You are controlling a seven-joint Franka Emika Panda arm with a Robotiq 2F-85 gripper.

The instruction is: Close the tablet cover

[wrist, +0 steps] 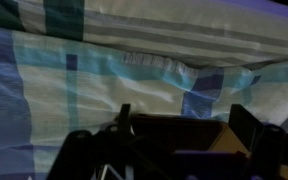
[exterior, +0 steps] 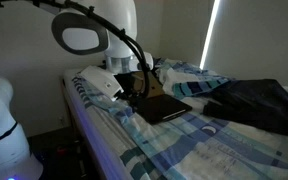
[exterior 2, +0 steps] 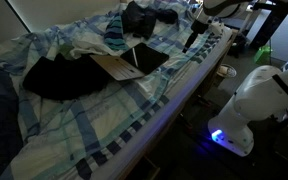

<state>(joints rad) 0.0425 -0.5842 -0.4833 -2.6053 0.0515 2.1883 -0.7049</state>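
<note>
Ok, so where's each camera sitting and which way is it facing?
Exterior view: beside the plaid bed, looking across it at the tablet; white arm and gripper show.
Exterior view: higher, seemingly from the opposite side, looking down the bed at the tablet; gripper and robot base show.
Wrist view: low over the bed; open gripper along the bottom.
Shared: both exterior views show tablet, gripper, dark clothing.

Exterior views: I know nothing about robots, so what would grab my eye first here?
A blue-and-white checked blanket fills both exterior views, with a dark tablet lying open on it. A white robot arm reaches down at the tablet, and a dark garment sprawls alongside.
</note>
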